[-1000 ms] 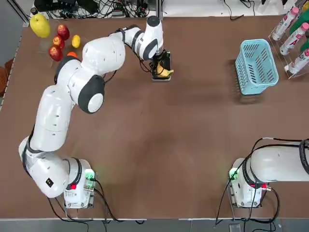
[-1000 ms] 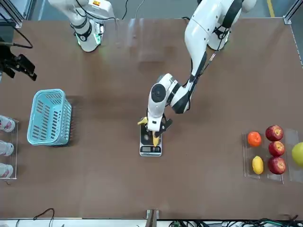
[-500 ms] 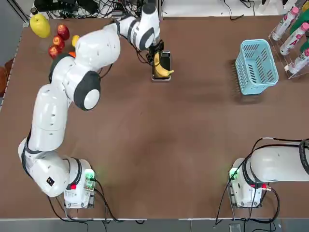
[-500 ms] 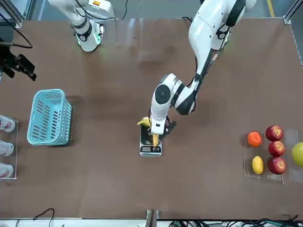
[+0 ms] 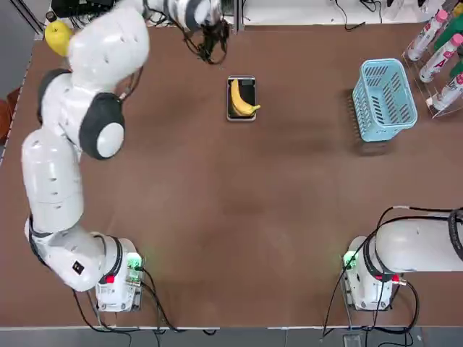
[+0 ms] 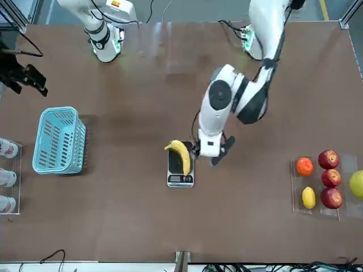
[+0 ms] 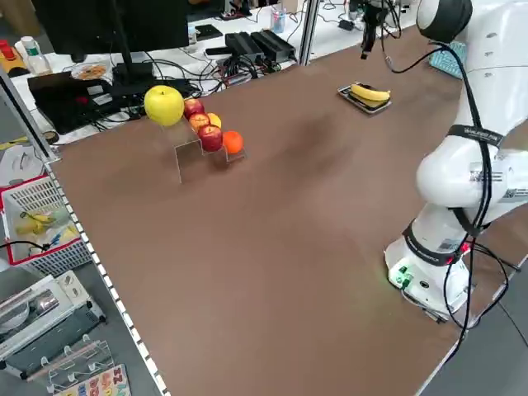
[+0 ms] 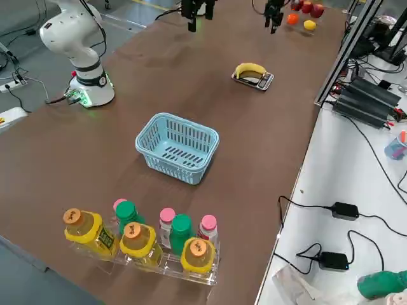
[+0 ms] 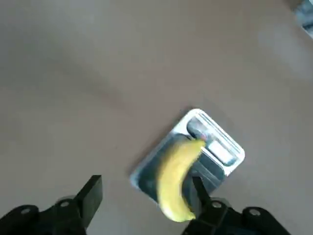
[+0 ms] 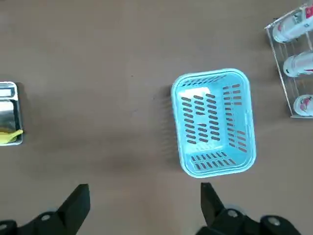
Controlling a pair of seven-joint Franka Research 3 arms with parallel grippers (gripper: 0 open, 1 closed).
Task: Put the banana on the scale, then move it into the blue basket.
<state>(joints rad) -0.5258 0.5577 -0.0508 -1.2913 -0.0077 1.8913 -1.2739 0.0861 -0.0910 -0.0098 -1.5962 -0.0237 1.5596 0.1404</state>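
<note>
In the top view, the banana (image 5: 241, 100) lies on the scale (image 5: 249, 88), well apart from the blue basket (image 5: 384, 100) on the worktop (image 5: 239, 217). The left wrist view shows the left end effector (image 9: 148, 183) open above them; in the right wrist view, the right end effector (image 10: 145, 192) is open beside the basket, touching nothing.

The left gripper (image 9: 146, 198) hangs open, the left arm (image 5: 61, 181) reaching out behind it; the right gripper (image 10: 145, 200) is open and starting to move, well apart.
</note>
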